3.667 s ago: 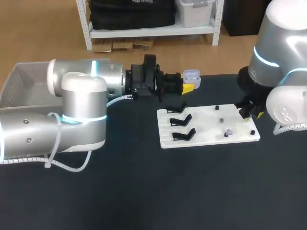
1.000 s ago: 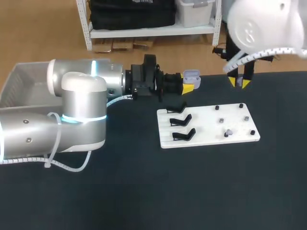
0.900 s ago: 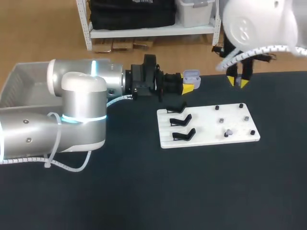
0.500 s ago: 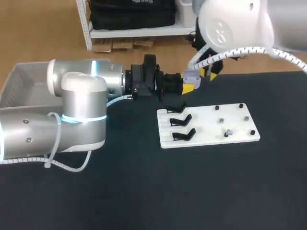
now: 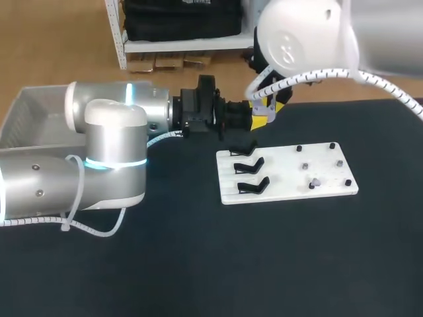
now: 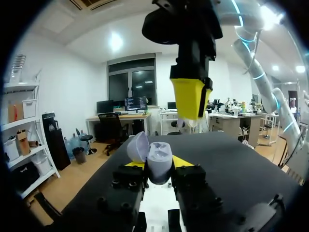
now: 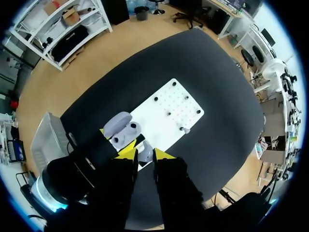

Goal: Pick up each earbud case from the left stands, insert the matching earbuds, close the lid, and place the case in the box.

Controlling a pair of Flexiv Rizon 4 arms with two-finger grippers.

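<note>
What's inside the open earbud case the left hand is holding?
In the right wrist view, the earbud case shows two dark wells, apparently empty. The right hand above it grips an earbud. The well bottoms are too small to make out.

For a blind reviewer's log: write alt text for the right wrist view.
The right gripper holds a small earbud between its yellow tips, close to the open earbud case gripped by the left gripper. Beyond them a white board with small pegs lies on the black table.
</note>
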